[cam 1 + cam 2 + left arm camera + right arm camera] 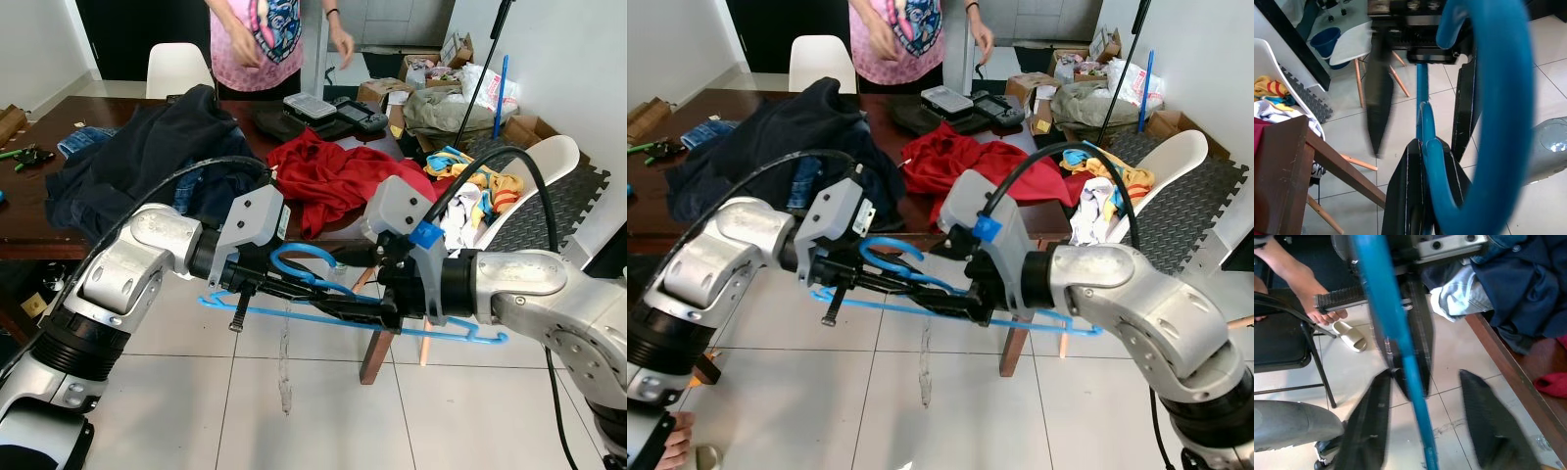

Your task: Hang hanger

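Left hand [294, 284]: you have it clenched on the blue hanger [323, 315] just below the hook; your left wrist view shows both black fingers [1408, 196] pressed against the blue neck.
Right hand [338, 299]: its fingers stand apart, one on each side of the hanger's bar, which runs between them in your right wrist view; I cannot tell from the blurred frame whether either finger touches the bar.
Hanger: held in the air between your two arms, in front of the bench edge and above the floor, hook curling upward beside the left hand, long bar running out toward your right.
Containers: cardboard boxes [431, 67] beyond the bench's far right corner hold mixed items too small to name; a blue bucket [1326, 41] sits on the floor in the left wrist view.
Bench [29, 211]: dark wood, carrying a dark blue clothes pile [147, 157], a red garment [338, 176] and black devices [333, 113] at the far side.
Room: pale tiled floor [196, 392]; a white chair [539, 166] on your right draped with coloured clothes; a person in a pink shirt [257, 44] stands behind the bench.
Right wrist view extra: a person's bare foot [1317, 303], a pale slipper [1351, 336] and a black folding chair [1283, 338] on the tiles.
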You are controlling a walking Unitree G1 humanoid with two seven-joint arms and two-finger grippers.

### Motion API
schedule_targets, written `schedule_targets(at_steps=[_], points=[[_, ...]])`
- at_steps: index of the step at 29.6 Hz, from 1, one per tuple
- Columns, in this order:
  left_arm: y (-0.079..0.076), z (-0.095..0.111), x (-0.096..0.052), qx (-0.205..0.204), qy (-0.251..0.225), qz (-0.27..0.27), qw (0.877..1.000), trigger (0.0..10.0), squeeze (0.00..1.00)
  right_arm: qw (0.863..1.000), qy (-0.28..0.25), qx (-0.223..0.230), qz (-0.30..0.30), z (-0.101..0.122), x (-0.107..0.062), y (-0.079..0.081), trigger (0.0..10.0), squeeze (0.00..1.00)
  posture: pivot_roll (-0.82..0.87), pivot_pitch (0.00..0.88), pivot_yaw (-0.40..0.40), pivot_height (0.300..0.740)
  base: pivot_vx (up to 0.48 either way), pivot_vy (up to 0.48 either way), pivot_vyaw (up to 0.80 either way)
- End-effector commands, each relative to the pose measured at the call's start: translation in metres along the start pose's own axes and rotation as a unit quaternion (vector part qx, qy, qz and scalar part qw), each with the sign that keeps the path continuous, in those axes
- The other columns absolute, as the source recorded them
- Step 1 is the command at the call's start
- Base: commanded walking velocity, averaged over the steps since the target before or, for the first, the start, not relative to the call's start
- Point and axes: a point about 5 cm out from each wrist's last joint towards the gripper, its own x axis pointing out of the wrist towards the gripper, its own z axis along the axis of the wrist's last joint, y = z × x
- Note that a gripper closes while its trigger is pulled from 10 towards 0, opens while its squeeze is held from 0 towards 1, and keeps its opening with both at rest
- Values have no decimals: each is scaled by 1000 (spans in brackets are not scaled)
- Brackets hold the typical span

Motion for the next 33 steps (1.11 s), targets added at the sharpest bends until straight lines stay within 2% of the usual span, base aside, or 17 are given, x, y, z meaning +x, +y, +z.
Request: schedule_targets(at_steps=[1, 17, 18, 19, 20, 21, 22, 24, 25, 26, 27, 33], points=[[-2, 7, 6, 13, -14, -18, 1000, 10000, 0, 1000, 5, 0, -6, 0, 2, -1, 0, 0, 10, 55, 1, 740, 0, 0, 0], [-2, 11, 5, 23, -13, -34, 999, 10000, 0, 999, 30, -24, 10, -2, -3, 2, 0, 0, 12, 54, 1, 740, 0, 0, 0], [-3, 13, 5, 24, -14, -39, 999, 10000, 0, 999, 34, -32, 17, -2, -3, 3, 7294, 0, 14, 55, 1, 740, 0, 0, 0], [-3, 13, 5, 24, -14, -39, 999, 10000, 0, 999, 34, -32, 17, -2, -3, 3, 7294, 0, 14, 55, 1, 740, 0, 0, 0], [-4, 14, 5, 26, -16, -42, 999, 10000, 0, 998, 36, -37, 21, -2, -4, 4, 10000, 0, 14, 55, 1, 740, 0, 0, 0], [-4, 15, 5, 27, -17, -44, 999, 10000, 0, 998, 38, -38, 30, -3, -4, 5, 10000, 0, 16, 56, 1, 740, 0, 0, 0], [-5, 16, 5, 27, -19, -45, 998, 10000, 0, 998, 40, -40, 37, -3, -5, 7, 10000, 820, 16, 56, 1, 740, 0, 0, 0], [-5, 16, 5, 28, -19, -46, 998, 10000, 0, 997, 41, -41, 41, -3, -5, 7, 10000, 824, 16, 56, 1, 740, 0, 0, 0], [-5, 16, 5, 28, -20, -46, 998, 10000, 0, 997, 44, -45, 40, -3, -5, 8, 10000, 494, 16, 55, 1, 740, 0, 0, 0], [-5, 16, 5, 28, -20, -46, 998, 10000, 0, 997, 44, -45, 40, -3, -5, 8, 10000, 494, 16, 55, 1, 740, 0, 0, 0], [-5, 16, 5, 28, -21, -47, 998, 10000, 0, 997, 49, -49, 42, -4, -5, 9, 10000, 0, 16, 55, 1, 740, 0, 0, 0], [-5, 19, 5, 31, -25, -48, 998, 10000, 0, 995, 59, -57, 55, -5, -6, 11, 10000, 0, 16, 55, 1, 740, 0, 0, 0]])
